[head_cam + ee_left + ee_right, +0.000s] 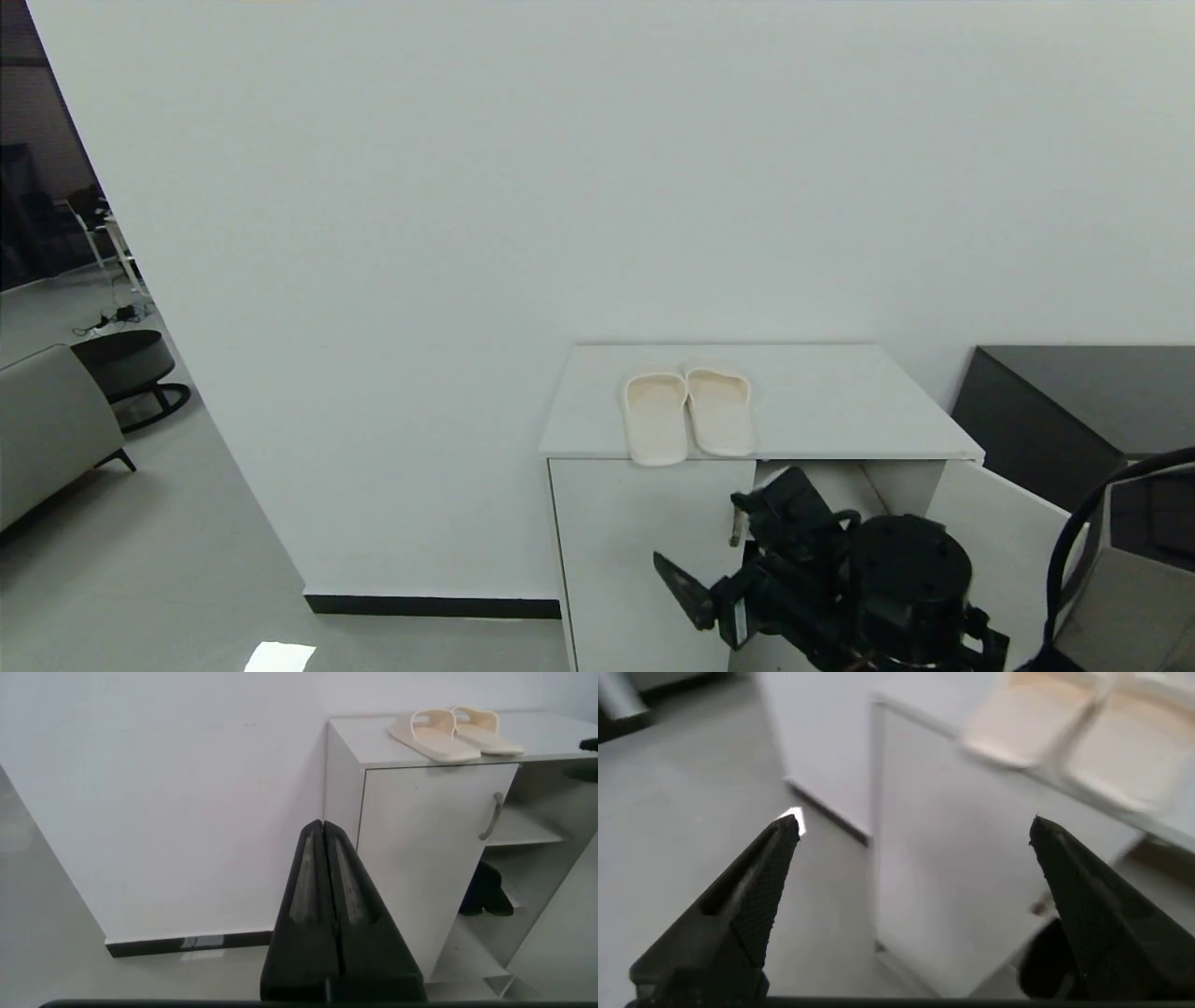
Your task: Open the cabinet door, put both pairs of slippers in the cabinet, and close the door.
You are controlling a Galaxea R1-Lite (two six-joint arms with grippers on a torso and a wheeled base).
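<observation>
1. The right gripper (915,829) is held with its fingers spread wide and nothing between them. It sits in front of the white cabinet (822,401), at the height of the closed door leaf (644,551).
2. The left gripper (324,891) is seen with its fingers pressed together and empty, well back from the cabinet and about level with its top.
3. The handle (736,528) of the closed leaf is found just beside the right gripper, and the open door (999,532) is swung out on that gripper's right.
4. The cream slippers (689,415) are placed above and beyond the right gripper, side by side on the cabinet top. Their near ends lie at the front edge.
5. A dark pair (491,891) is seen on a lower shelf inside the open compartment. It is judged to be the other pair, already stowed, though its kind cannot be told for certain.
6. Several risks are judged from here:
   - The handle may be struck as the right gripper is raised.
   - The slippers may be pushed back along the smooth top instead of being gripped.
   - If only one slipper is pinched, its mate may be knocked off the edge.
   - A held slipper may be caught on the cabinet's top edge or the open door when it is lowered in.
</observation>
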